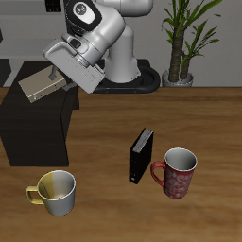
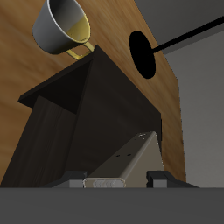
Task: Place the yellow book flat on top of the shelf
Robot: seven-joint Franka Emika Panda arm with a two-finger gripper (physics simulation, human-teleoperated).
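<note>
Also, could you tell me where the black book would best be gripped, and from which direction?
Grip the black book at its top edge, coming straight down and pinching across its thin width. It stands upright, and the red mug close beside it would likely cramp a sideways approach.

yellow book [image 1: 40,85] pale tan | shelf [image 1: 28,128] matte black | black book [image 1: 141,156] | mug [image 1: 176,173] mottled red | mug [image 1: 54,192] yellowish-grey

Looks like a simulated home office or study: wood table [image 1: 113,203], two mugs [image 1: 180,172], a black book [image 1: 141,156], potted plant [image 1: 186,38] behind.
</note>
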